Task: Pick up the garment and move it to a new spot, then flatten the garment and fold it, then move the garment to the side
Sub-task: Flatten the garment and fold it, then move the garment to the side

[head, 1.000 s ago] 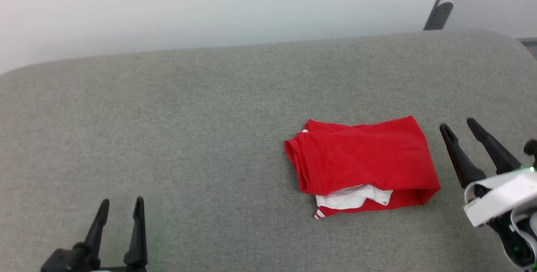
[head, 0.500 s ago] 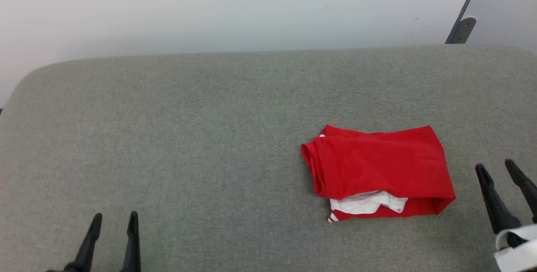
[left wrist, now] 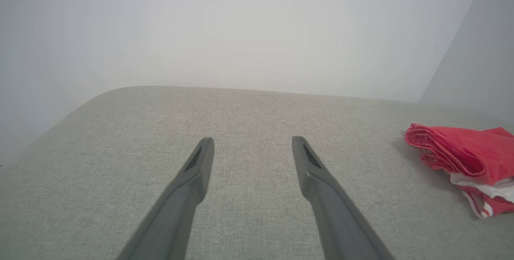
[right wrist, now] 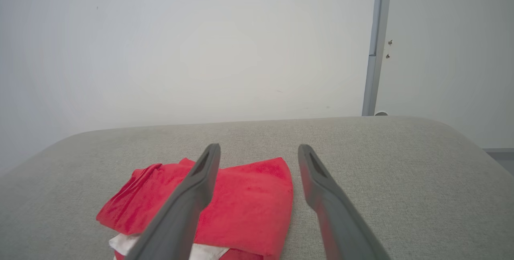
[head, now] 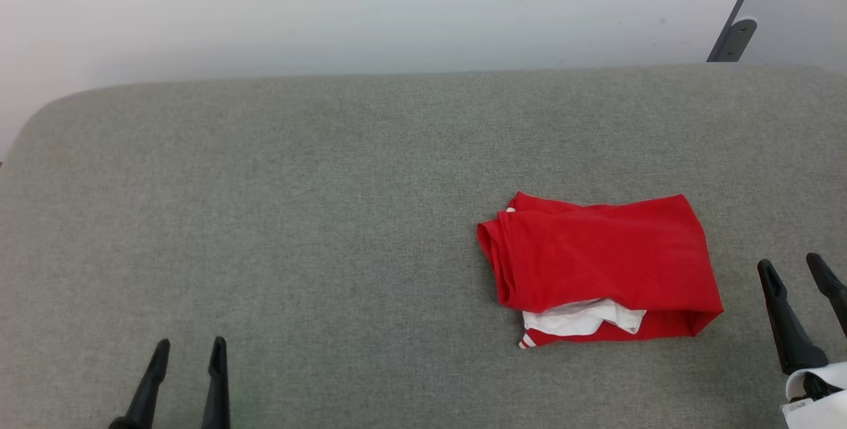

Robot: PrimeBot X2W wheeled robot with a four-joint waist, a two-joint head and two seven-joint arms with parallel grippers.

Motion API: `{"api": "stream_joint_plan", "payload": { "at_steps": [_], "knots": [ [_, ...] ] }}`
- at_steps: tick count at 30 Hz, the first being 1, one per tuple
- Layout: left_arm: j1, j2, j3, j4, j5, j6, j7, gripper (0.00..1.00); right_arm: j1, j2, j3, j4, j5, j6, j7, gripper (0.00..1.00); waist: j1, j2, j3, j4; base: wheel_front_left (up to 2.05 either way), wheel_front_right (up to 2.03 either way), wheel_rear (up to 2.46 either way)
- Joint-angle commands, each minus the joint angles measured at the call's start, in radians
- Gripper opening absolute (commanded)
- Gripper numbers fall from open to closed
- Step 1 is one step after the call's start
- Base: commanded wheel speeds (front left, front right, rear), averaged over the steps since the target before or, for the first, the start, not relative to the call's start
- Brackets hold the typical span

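Looking down on the grey fabric-covered desk [head: 298, 204], with the garment [head: 599, 270] lying on its right half as a compact red bundle. Folded several layers thick, rolled edges stacked at the left end, a white sleeve [head: 582, 316] with striped trim poking out along the near edge. No number or lettering on show. Touched by nothing.

Compared with a second ago: right gripper [head: 789, 261] pulled back from just beside the bundle's right edge, down to the lower right corner of the head view. Now near the garment but clear of it, jaws spread wide and holding nothing, same as before. Overlapping the red cloth in its own wrist view by line of sight alone, going by the plain gap in the head view. Left gripper [head: 190, 343] parked at the lower left, well apart from the garment, jaws likewise spread and empty, hardly shifted.

Part of the apparent shift down to the head camera itself moving, judging by the wall [head: 331, 12] and the desk's rounded corner sliding in the picture. Bundle's shape unchanged throughout.

Reading for the task: fold done, garment still to be moved to the side, right gripper about to go in and grasp it. Not yet the closing moments, more handling of the garment to come. One risk worth noting: brushing that loose sleeve and spoiling the fold
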Motion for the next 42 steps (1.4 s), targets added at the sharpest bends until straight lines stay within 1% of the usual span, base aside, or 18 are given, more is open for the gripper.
{"api": "stream_joint_plan", "payload": {
  "at_steps": [1,11,14,16,18,20,24,28,30,32,34,37,39,41,42],
  "knots": [
    [-0.008,0.002,0.002,-0.002,-0.007,-0.002,0.001,1.0,0.001,0.004,-0.005,-0.004,-0.006,-0.001,0.002,1.0,0.0,0.0,0.001,0.0,0.0,0.0,0.0],
    [-0.017,0.002,-0.003,-0.001,-0.012,-0.002,0.001,1.0,-0.006,0.019,-0.015,-0.017,-0.02,-0.001,0.025,1.0,0.0,0.0,0.017,0.003,0.0,0.0,0.0],
    [-0.025,0.001,-0.006,-0.003,-0.012,-0.002,0.001,1.0,-0.031,0.005,-0.008,-0.02,-0.026,-0.001,0.051,1.0,0.0,0.0,0.033,0.004,0.0,0.0,0.0],
    [-0.035,0.0,-0.01,-0.002,-0.011,-0.002,0.001,1.0,-0.051,-0.009,-0.007,-0.006,-0.03,-0.001,0.091,1.0,0.0,0.0,0.047,0.006,0.0,0.0,0.0],
    [-0.052,-0.002,-0.014,-0.002,-0.008,-0.002,0.001,1.0,-0.087,-0.022,0.007,0.009,-0.014,-0.001,0.157,1.0,0.0,0.0,0.064,0.008,0.0,0.0,0.0],
    [-0.069,-0.005,-0.021,-0.001,-0.005,-0.002,0.001,1.0,-0.133,-0.051,0.025,0.036,-0.002,-0.001,0.242,1.0,0.0,0.0,0.081,0.009,0.0,0.0,0.0],
    [-0.105,-0.011,-0.044,0.011,0.001,-0.002,0.001,1.0,-0.237,-0.113,0.09,0.1,0.079,-0.001,0.459,1.0,0.0,0.0,0.112,0.021,0.0,0.0,0.0],
    [-0.14,-0.019,-0.064,0.024,-0.001,-0.002,0.001,1.0,-0.343,-0.172,0.16,0.165,0.194,-0.001,0.715,1.0,0.0,0.0,0.142,0.038,0.0,0.0,0.0],
    [-0.159,-0.023,-0.077,0.029,-0.001,-0.002,0.001,1.0,-0.393,-0.187,0.182,0.193,0.235,-0.001,0.818,1.0,0.0,0.0,0.162,0.047,0.0,0.0,0.0],
    [-0.181,-0.026,-0.092,0.035,0.002,-0.002,0.001,1.0,-0.437,-0.189,0.191,0.229,0.259,-0.001,0.901,1.0,0.0,0.0,0.186,0.057,0.0,0.0,0.0],
    [-0.207,-0.028,-0.111,0.04,0.004,-0.002,0.001,1.0,-0.47,-0.193,0.21,0.249,0.26,-0.001,0.966,1.0,0.0,0.0,0.212,0.073,0.0,0.0,0.0],
    [-0.246,-0.032,-0.133,0.051,0.009,-0.002,0.001,1.0,-0.491,-0.181,0.23,0.27,0.272,-0.001,1.016,1.0,0.0,0.0,0.244,0.092,0.0,0.0,0.0],
    [-0.266,-0.032,-0.143,0.063,0.014,-0.002,0.001,1.0,-0.49,-0.178,0.245,0.272,0.27,-0.001,1.024,1.0,0.0,0.0,0.259,0.099,0.0,0.0,0.0],
    [-0.285,-0.029,-0.143,0.076,0.023,-0.002,0.001,1.0,-0.485,-0.167,0.254,0.274,0.271,-0.001,1.009,1.0,0.0,0.0,0.27,0.098,0.0,0.0,0.0],
    [-0.297,-0.026,-0.152,0.077,0.025,-0.002,0.001,1.0,-0.485,-0.162,0.258,0.272,0.275,-0.001,0.996,0.7,0.0,0.0,0.274,0.095,0.0,0.0,0.0]
  ]
}}
